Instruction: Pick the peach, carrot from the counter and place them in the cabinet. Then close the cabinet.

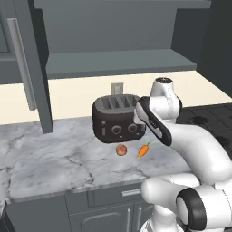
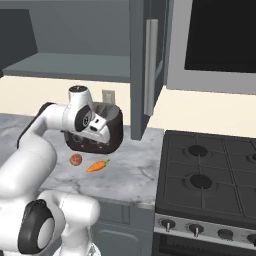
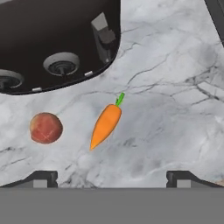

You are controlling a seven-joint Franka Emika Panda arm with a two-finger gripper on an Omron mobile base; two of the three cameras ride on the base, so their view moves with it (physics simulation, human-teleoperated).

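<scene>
Here the end effector [image 3: 111,179] hangs above the marble worktop [image 3: 175,87] with its two dark fingertips [image 3: 41,178] spread wide at the bottom of the hand view, and it has hold of nothing. In that view the carrot [image 3: 105,125] lies almost at the centre, between the tips and above them, its green top pointing toward one o'clock and its pointed end toward seven o'clock. The peach [image 3: 46,127] sits at nine o'clock from the carrot, near it but not touching; both rest flat on the worktop. A black toaster [image 3: 52,39] takes up the ten to twelve o'clock part of the hand view, its knobs and lever facing the two items.

From the left base view, the peach [image 1: 121,150] and the carrot [image 1: 143,150] lie side by side just in front of the toaster [image 1: 117,118], at six o'clock from it, with the white arm bent over them from four o'clock. The cabinet [image 1: 27,59] hangs at eleven o'clock with its door swung open, the silver bar handle facing the camera and the grey shelf behind it visible.

From the right base view, a black stovetop [image 2: 210,175] lies at three o'clock from the carrot [image 2: 97,166], well apart from it.
</scene>
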